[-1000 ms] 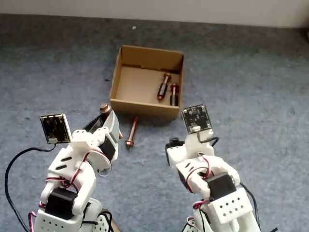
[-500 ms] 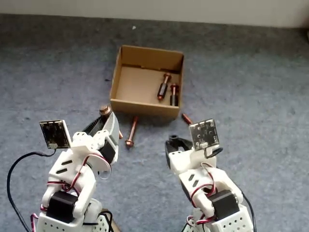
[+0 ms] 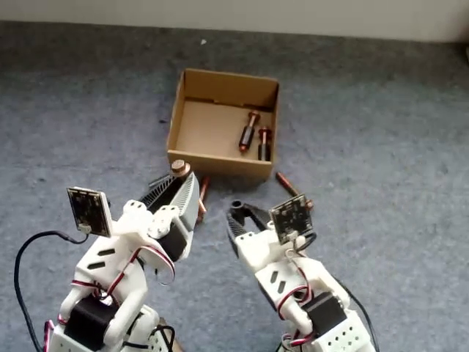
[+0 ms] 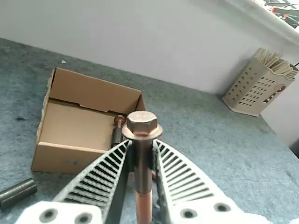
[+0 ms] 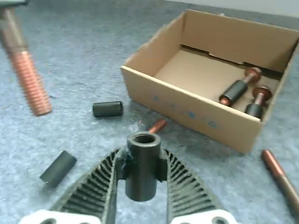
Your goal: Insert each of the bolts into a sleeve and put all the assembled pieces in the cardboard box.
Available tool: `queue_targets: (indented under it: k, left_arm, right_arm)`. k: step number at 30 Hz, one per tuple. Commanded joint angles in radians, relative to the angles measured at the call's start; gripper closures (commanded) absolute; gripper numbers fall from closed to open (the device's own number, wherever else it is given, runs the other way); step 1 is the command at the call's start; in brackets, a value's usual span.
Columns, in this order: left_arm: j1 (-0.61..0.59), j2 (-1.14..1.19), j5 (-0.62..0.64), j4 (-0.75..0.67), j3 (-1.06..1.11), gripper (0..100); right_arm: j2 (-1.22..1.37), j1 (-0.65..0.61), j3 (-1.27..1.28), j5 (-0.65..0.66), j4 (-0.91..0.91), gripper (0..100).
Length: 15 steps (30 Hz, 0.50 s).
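Observation:
My left gripper (image 3: pixel 179 183) (image 4: pixel 141 143) is shut on a copper bolt (image 4: pixel 142 158), held upright with its hex head (image 3: pixel 179 167) on top. My right gripper (image 3: pixel 240 214) (image 5: pixel 141 156) is shut on a black sleeve (image 5: pixel 141 168), bore facing up, just right of the bolt. The bolt's threaded end (image 5: pixel 28 79) hangs beside that sleeve. The cardboard box (image 3: pixel 192 117) (image 5: pixel 187 105) beyond holds two assembled pieces (image 3: pixel 248 132) (image 3: pixel 264 144). Loose bolts (image 3: pixel 203 189) lie in front of the box and at its right corner (image 3: pixel 292 187). Two loose sleeves (image 5: pixel 107 108) (image 5: pixel 58 166) rest on the carpet.
Grey carpet covers the table. A beige perforated holder (image 4: pixel 259 81) stands off to the right by the wall. Open carpet lies left and right of the box.
The right arm has swung left with its sleeve toward the left gripper, uncovering the bolt at the box's right corner. The left gripper has shifted right with its bolt.

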Motion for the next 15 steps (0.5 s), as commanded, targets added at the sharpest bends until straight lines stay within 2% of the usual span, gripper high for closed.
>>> queue_targets:
  k: [1, 6, 11, 15]
  left_arm:
    - [0.024, -0.016, -0.009, -0.006, -0.068, 99]
    - [0.025, -0.018, -0.008, -0.006, -0.071, 99]
    - [0.025, -0.016, -0.008, -0.006, -0.067, 99]
    - [0.025, -0.015, -0.008, -0.006, -0.054, 99]
  right_arm:
    - [-0.018, -0.093, 0.074, 0.011, -0.038, 99.3]
    - [-0.018, -0.163, 0.068, 0.011, -0.042, 99.3]
    - [-0.018, -0.173, 0.067, 0.011, -0.047, 99.3]
    - [-0.018, -0.182, 0.067, 0.04, -0.125, 99.3]
